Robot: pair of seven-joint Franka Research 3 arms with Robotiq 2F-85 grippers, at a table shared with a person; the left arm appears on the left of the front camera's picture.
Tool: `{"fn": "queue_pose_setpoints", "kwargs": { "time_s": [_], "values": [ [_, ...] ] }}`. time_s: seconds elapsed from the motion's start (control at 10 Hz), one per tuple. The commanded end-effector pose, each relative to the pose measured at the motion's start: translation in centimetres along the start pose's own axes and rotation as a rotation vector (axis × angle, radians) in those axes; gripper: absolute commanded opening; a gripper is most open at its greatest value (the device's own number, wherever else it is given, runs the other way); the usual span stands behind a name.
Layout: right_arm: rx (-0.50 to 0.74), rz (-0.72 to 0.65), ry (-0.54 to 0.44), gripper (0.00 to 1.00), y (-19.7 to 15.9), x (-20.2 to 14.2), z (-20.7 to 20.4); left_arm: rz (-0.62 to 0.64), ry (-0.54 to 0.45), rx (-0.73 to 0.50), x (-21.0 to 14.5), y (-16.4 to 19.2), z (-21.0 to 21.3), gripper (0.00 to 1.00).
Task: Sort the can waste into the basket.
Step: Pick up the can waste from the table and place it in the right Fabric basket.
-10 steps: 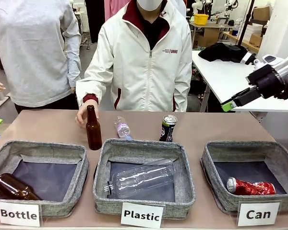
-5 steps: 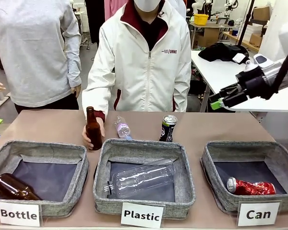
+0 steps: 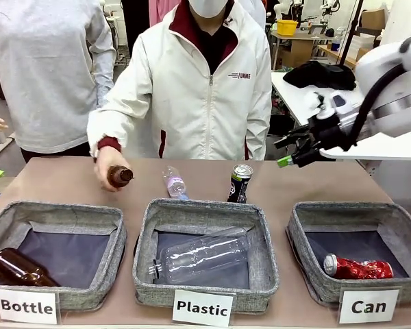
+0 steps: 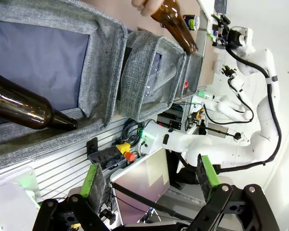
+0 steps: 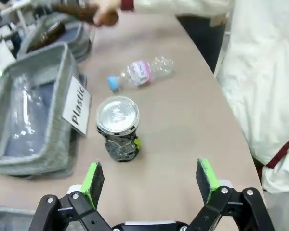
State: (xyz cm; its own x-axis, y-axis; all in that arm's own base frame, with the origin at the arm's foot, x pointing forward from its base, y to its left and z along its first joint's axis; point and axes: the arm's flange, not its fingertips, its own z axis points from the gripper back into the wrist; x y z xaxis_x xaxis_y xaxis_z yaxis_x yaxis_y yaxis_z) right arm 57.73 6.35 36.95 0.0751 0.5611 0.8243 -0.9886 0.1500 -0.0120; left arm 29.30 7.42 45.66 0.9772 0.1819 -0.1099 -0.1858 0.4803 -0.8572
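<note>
Right gripper (image 5: 149,179) on my arm: jaws apart, empty. Black can (image 5: 118,126) upright at 11 o'clock. Red can (image 3: 356,267) lying in basket (image 3: 303,236). Left gripper (image 4: 149,180): jaws apart.

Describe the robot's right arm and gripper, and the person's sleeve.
The right arm is white with rounded shells and a black cable looping along it. The right gripper is black, with green pads on two fingers. The person's sleeve is white with a dark red cuff.
</note>
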Motion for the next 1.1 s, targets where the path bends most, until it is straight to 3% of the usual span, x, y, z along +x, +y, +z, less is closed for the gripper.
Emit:
{"fn": "queue_pose_setpoints", "kwargs": {
  "time_s": [0.0, 0.1, 0.2, 0.5, 0.7, 1.0],
  "values": [
    [0.015, 0.067, 0.078, 1.0, -1.7, -0.5, -2.7, 0.0, 0.0, 0.0, 0.0, 0.0, 0.0, 1.0],
    [0.053, 0.072, 0.104, 1.0, -2.2, -0.9, -4.3, -0.031, -0.035, -0.052, -1.8, -0.8, 4.5, 1.0],
    [0.044, 0.077, 0.112, 1.0, -2.4, -1.0, -5.0, -0.059, -0.107, -0.029, -3.6, -0.7, 8.0, 1.0],
    [0.083, 0.077, 0.097, 1.0, -3.2, -1.4, -6.7, -0.096, -0.235, -0.021, -7.3, 1.7, 14.4, 1.0],
    [0.162, 0.087, 0.089, 1.0, -3.3, -1.6, -7.5, -0.059, -0.299, -0.02, -8.1, 3.0, 16.0, 1.0],
    [0.294, 0.154, 0.135, 1.0, -2.7, -1.5, -8.0, -0.045, -0.256, -0.027, -7.5, 2.8, 14.5, 1.0]
  ]
}}
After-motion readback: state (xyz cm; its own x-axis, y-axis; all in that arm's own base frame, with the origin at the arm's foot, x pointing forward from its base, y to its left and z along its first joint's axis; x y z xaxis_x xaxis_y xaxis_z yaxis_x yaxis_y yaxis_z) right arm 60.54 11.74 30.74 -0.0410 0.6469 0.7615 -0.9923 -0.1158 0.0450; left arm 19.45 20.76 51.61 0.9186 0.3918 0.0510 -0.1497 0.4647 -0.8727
